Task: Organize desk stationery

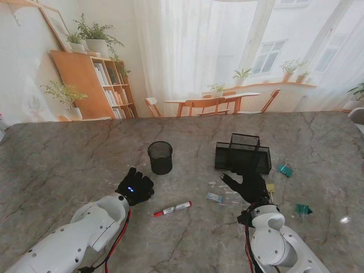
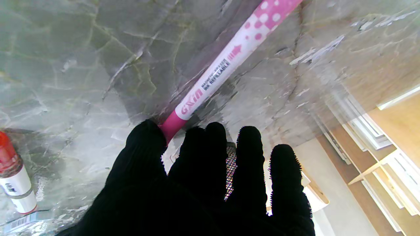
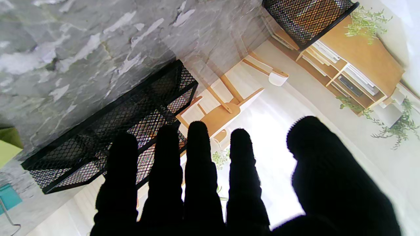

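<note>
Pen (image 2: pixel 226 62): pink, "GXin", "INK REFILLABLE" | left hand (image 2: pixel 197 183): closing on pen | right hand (image 3: pixel 229 183): released

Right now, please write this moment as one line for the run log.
left hand: on pink pen | right hand: open, before mesh organizer | red marker: on table | mesh cup: upright

Pink pen (image 2: pixel 223 68) — end under left hand (image 2: pixel 197 183); red marker (image 2: pixel 14 177) edge-cropped.
</note>
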Controlling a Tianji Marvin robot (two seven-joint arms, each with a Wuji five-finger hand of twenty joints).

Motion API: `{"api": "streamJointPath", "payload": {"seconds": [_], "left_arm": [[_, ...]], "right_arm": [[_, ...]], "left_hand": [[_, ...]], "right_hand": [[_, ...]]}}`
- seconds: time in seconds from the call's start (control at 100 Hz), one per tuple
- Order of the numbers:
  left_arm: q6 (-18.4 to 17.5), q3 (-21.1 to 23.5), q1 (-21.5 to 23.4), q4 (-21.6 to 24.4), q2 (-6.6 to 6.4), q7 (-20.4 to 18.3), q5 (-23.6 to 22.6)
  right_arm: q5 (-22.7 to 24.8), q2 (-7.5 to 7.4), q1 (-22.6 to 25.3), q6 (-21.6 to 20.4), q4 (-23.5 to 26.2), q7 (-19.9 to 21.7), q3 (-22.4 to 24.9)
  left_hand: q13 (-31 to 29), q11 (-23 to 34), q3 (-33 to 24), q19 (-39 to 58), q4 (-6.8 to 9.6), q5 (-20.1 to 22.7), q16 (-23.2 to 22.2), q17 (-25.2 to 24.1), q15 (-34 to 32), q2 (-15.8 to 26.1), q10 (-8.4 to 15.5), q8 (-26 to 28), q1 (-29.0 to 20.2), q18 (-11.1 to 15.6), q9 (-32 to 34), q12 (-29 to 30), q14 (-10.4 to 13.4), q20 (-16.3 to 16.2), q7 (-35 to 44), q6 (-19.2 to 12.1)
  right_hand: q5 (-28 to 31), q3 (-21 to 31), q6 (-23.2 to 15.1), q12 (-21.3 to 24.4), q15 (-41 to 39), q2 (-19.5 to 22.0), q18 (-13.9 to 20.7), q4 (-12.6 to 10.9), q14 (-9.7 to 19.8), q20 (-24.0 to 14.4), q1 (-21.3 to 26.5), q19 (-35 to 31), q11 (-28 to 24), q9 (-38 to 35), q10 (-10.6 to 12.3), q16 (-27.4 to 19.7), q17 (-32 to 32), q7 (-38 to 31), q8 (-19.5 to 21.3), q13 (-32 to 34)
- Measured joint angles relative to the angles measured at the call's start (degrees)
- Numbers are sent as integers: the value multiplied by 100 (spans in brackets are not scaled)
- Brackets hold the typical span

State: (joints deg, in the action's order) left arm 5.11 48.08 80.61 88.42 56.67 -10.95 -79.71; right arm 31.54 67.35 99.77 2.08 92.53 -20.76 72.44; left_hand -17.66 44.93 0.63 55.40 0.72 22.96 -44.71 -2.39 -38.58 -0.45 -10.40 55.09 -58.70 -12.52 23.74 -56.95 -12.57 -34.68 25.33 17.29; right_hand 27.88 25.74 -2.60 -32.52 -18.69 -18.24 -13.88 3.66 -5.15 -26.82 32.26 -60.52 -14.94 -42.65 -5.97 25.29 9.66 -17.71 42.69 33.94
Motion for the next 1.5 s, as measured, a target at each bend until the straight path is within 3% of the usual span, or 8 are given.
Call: {"api": "streamJointPath", "payload": {"seconds": [0.08,0.21,0.4,0.58,0.94,1.1,1.27,1.5], "left_arm": [[21,13,19,22,4,-35,-8],[52,16,42,47,7,-49,-3],[77,-67,-13,16,0,25,140],[131,-307,-238,-103,-9,100,443],[167,-550,-491,-219,1,88,735],[175,-561,-513,-356,38,332,1054],[157,-443,-422,-435,99,487,1154],[51,-187,-202,-496,153,776,1245]], "right_arm": [[-6,4,0,6,0,-11,0],[-9,9,3,10,0,-26,4],[-5,15,10,14,0,-55,14],[22,27,41,43,10,-106,60],[82,41,127,84,23,-247,167],[90,46,139,101,23,-286,184],[97,49,149,120,28,-314,190],[97,56,158,122,29,-342,200]], "left_hand": [[-162,91,-67,77,6,-3,-14,76,-120,-71,0,-32,-69,2,118,-2,0,-63,161,0],[-313,389,-168,180,7,73,-69,266,-246,-248,-1,-41,-366,5,415,-4,12,-132,1306,-4],[-795,530,-253,375,8,374,-87,596,-477,-496,71,-449,-628,11,1005,-455,103,-205,2350,-146],[-907,546,-246,439,-26,648,-87,710,-539,-545,-14,-601,-623,12,1276,-383,135,-270,2513,-127],[-1036,682,-230,516,-79,779,-87,840,-636,-558,-45,-610,-617,13,1416,-407,137,-346,2637,-106],[-1036,764,-445,519,-71,699,-88,835,-636,-551,-52,-34,-438,13,1408,-544,130,-418,2709,-74],[-1035,779,-1236,521,-60,517,-88,832,-636,-612,-8,528,118,13,1352,-565,120,-486,2868,-74],[-1035,825,-1629,521,-43,398,-88,832,-630,-681,78,739,439,13,1318,-620,143,-556,3042,-118]], "right_hand": [[57,-1,1,0,-1,53,0,0,-2,0,0,0,0,-2,0,1,0,-26,0,0],[78,-104,1,-1,-17,57,-1,0,-4,0,0,0,0,-10,-1,1,0,-51,0,0],[133,-148,2,-2,-19,58,-1,0,-4,0,0,0,0,-13,-1,1,1,-56,0,0],[133,-149,3,-2,-46,59,-1,-1,-6,0,0,0,0,-14,-1,2,1,-56,0,0],[136,-149,4,-4,-66,59,-1,-1,-16,0,0,-6,0,-15,-2,10,1,-58,0,1],[136,-150,4,-4,-68,60,-1,-2,-17,0,0,-8,0,-16,-2,10,2,-58,0,1],[137,-151,5,-4,-71,62,-1,-3,-17,0,0,-10,0,-17,-2,10,2,-64,0,1],[138,-151,7,-5,-72,65,-1,-7,-18,0,0,-12,0,-17,-2,10,3,-108,0,1]]}}
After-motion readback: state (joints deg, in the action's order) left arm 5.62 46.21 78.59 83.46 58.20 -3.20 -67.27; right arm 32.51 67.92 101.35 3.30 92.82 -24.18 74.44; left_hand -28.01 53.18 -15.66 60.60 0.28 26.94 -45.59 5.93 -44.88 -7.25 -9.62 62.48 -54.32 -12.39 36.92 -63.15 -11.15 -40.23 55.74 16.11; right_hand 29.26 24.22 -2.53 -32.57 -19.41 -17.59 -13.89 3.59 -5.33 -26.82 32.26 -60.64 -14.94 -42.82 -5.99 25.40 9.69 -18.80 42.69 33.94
